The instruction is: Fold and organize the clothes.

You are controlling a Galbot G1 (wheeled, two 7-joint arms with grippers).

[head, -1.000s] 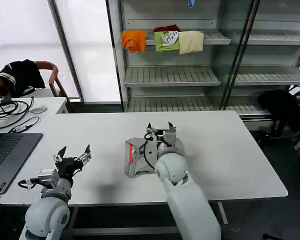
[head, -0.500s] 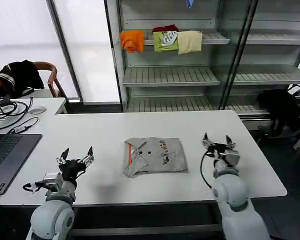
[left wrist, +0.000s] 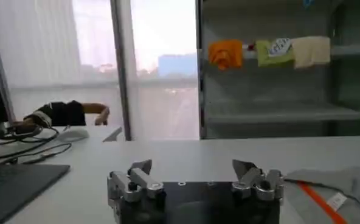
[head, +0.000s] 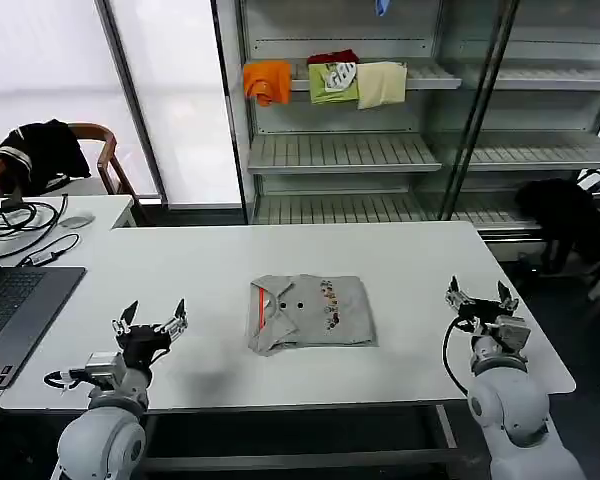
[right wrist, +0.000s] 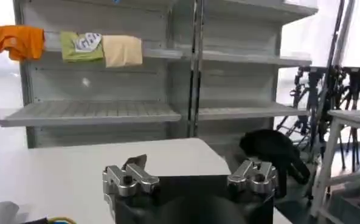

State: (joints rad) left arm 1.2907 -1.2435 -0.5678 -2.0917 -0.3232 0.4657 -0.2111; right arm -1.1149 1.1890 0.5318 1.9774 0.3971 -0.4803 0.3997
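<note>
Grey-taupe shirt (head: 311,312) is seen folded mid-table (head: 200,262), flanked by left gripper (head: 150,319) and right gripper (head: 480,296), fingers apart; folding is judged done, with shelving probably called for next.

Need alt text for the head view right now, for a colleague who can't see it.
A folded grey shirt lies mid-table. The left gripper and right gripper hover open on either side, both clear of it.

Showing white lettering on the green garment (head: 334,80) hanging on the shelf (head: 420,75), between the orange and cream ones, too small to read; bearing no legible text anywhere else
</note>
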